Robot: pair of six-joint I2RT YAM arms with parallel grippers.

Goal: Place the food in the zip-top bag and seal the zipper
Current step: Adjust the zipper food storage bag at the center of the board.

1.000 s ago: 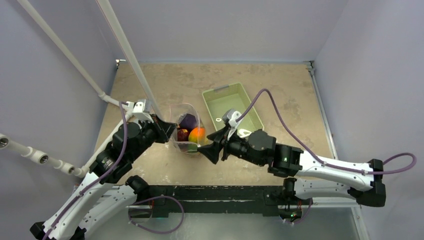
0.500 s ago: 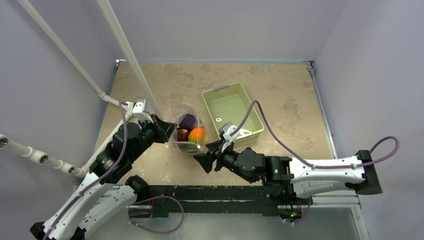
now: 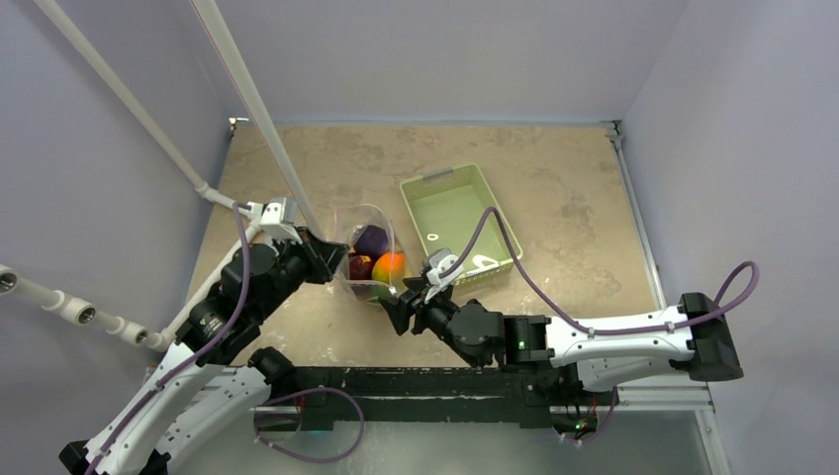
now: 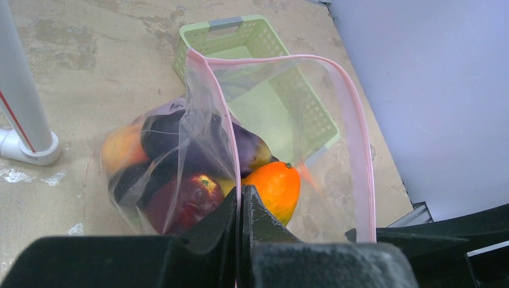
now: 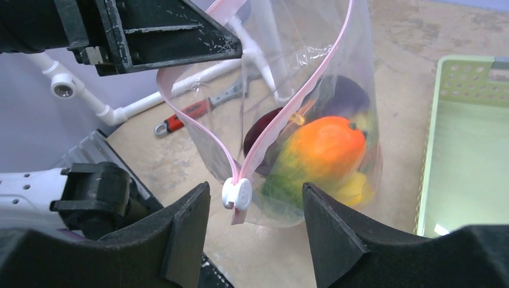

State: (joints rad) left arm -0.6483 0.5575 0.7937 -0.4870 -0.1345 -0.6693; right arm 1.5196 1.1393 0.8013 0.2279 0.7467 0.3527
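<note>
The clear zip-top bag hangs upright with its mouth open. My left gripper is shut on the pink zipper strip at one side of the mouth. Inside lie the food pieces: an orange fruit, a red apple and a purple eggplant, with more behind them. My right gripper stands open at the bag's near corner. The white slider tab hangs between its fingers, closer to the left one and touching neither. From above, the left gripper and the right gripper flank the bag.
A pale green basket stands just right of the bag and holds no food. A white pipe slants down behind the left arm. A red-handled wrench lies on the floor past the bag. Walls close in the table on three sides.
My right arm has lowered its open gripper a little and turned it at the bag's near corner. The left gripper and bag have stayed put.
</note>
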